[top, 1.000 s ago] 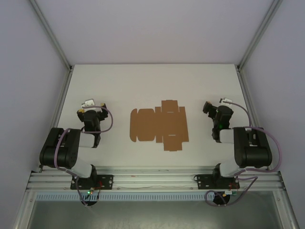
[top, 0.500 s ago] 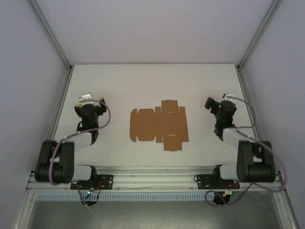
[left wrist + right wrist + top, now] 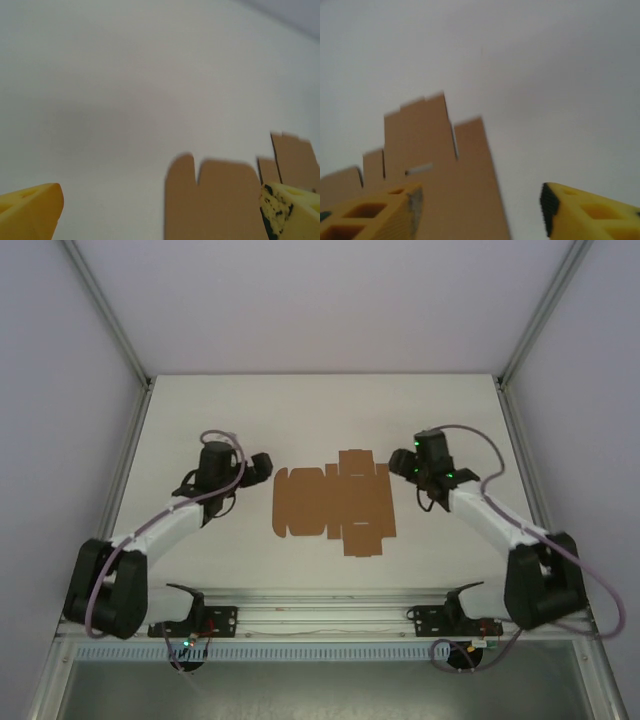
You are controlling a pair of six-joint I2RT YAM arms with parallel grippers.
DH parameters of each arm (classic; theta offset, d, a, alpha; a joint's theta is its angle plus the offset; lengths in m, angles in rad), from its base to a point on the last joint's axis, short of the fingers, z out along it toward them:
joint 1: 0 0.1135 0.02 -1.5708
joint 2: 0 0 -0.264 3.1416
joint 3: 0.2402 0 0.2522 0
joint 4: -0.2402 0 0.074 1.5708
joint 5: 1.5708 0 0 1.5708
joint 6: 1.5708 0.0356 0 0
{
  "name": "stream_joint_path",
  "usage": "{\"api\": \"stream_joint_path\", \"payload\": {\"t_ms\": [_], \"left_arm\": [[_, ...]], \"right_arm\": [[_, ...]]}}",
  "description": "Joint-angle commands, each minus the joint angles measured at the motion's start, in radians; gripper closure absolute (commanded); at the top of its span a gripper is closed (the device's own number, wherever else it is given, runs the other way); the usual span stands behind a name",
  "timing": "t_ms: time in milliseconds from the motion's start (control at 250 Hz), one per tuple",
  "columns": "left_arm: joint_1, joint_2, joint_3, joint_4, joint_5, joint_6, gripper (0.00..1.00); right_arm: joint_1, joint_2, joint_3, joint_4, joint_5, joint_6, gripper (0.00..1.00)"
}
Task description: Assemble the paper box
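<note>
The paper box (image 3: 333, 502) lies flat on the white table as a brown die-cut sheet with flaps and tabs. My left gripper (image 3: 262, 466) hovers just off the sheet's left edge, open, its yellow fingers (image 3: 30, 210) spread wide above the rounded left flaps (image 3: 210, 200). My right gripper (image 3: 400, 462) hovers above the sheet's upper right corner, partly open and closing, with the sheet's right flaps (image 3: 445, 165) lying well below its yellow fingers (image 3: 590, 210). Nothing is held by either gripper.
White table (image 3: 320, 410) with bare room behind and beside the sheet. Grey walls and aluminium frame posts (image 3: 110, 310) enclose the table. A metal rail (image 3: 320, 610) with the arm bases runs along the near edge.
Both arms have stretched out and swung inward from the table's sides, bringing each gripper up to its side of the flat sheet. The sheet has not moved.
</note>
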Motion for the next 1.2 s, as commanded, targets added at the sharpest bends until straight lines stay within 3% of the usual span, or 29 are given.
{"api": "stream_joint_path", "payload": {"t_ms": [0,144,356,700,1003,1195], "left_arm": [[-0.031,0.062,0.054,-0.141,0.084,-0.044,0.0],[-0.04,0.135,0.073,-0.152,0.08,-0.05,0.0],[-0.052,0.215,0.093,-0.151,0.132,-0.058,0.02],[-0.064,0.291,0.073,-0.06,0.293,-0.066,0.1],[-0.068,0.336,0.048,0.177,0.567,-0.146,0.19],[-0.069,0.273,0.054,0.233,0.605,-0.157,0.22]], "right_arm": [[0.017,0.12,0.07,-0.091,-0.094,0.047,0.45],[0.037,0.267,0.122,-0.07,-0.13,0.037,0.6],[0.036,0.351,0.129,-0.063,-0.132,0.052,0.7],[0.037,0.446,0.028,-0.024,-0.1,0.118,0.74],[0.036,0.457,-0.019,0.035,-0.145,0.114,0.74],[0.037,0.473,-0.033,0.063,-0.16,0.107,0.74]]}}
